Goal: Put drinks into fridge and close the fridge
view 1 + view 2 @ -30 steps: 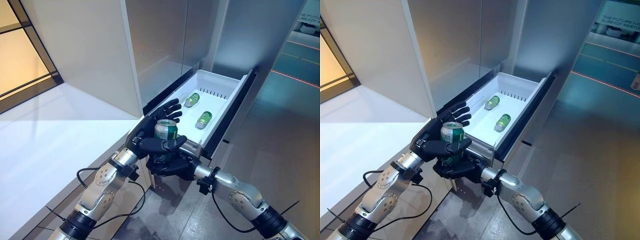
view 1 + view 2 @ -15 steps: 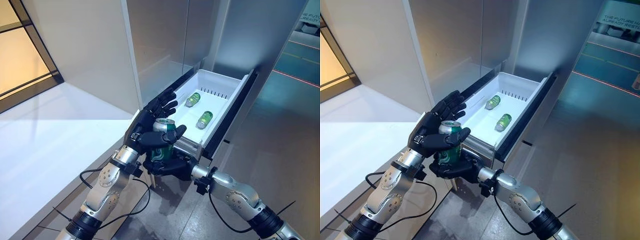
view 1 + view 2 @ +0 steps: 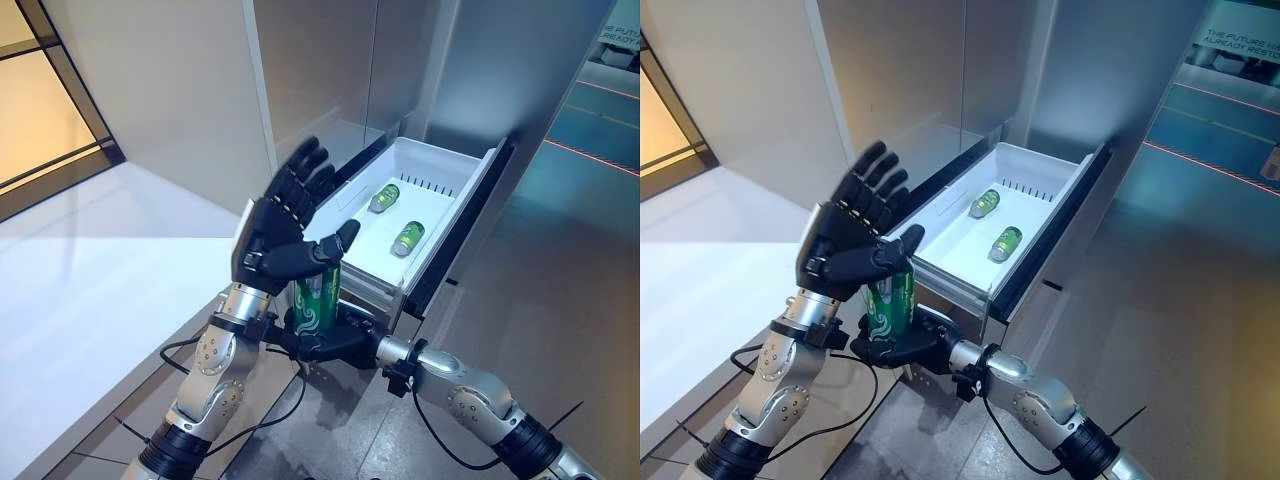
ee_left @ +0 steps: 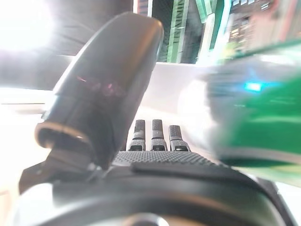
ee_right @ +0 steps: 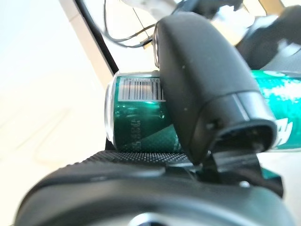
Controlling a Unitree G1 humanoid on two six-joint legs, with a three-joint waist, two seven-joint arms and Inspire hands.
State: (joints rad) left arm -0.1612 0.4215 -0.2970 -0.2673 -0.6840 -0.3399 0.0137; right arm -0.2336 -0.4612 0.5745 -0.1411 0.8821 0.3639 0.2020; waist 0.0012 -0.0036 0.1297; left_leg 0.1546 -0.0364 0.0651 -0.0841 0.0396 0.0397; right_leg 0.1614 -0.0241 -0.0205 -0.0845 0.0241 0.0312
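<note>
A green drink can (image 3: 318, 295) stands upright in front of the open white fridge drawer (image 3: 478, 178), just outside its near edge. My right hand (image 3: 337, 346) is shut on the can's lower part from below; the right wrist view shows its thumb (image 5: 202, 94) lying across the can (image 5: 138, 127). My left hand (image 3: 280, 225) is raised above and left of the can, open, with fingers spread and the thumb stretched over the can's top. Two more green cans (image 3: 384, 198) (image 3: 407, 239) lie on their sides inside the drawer.
The fridge's tall grey front (image 3: 320, 70) rises behind the drawer. A white counter surface (image 3: 90, 260) spreads at the left. Grey floor (image 3: 540, 300) lies to the right of the drawer, whose dark front panel (image 3: 462, 235) sticks out into it.
My left hand has let go of the can and lifted, its fingers spreading wide. The right hand keeps the can, which now sits a little lower and further left.
</note>
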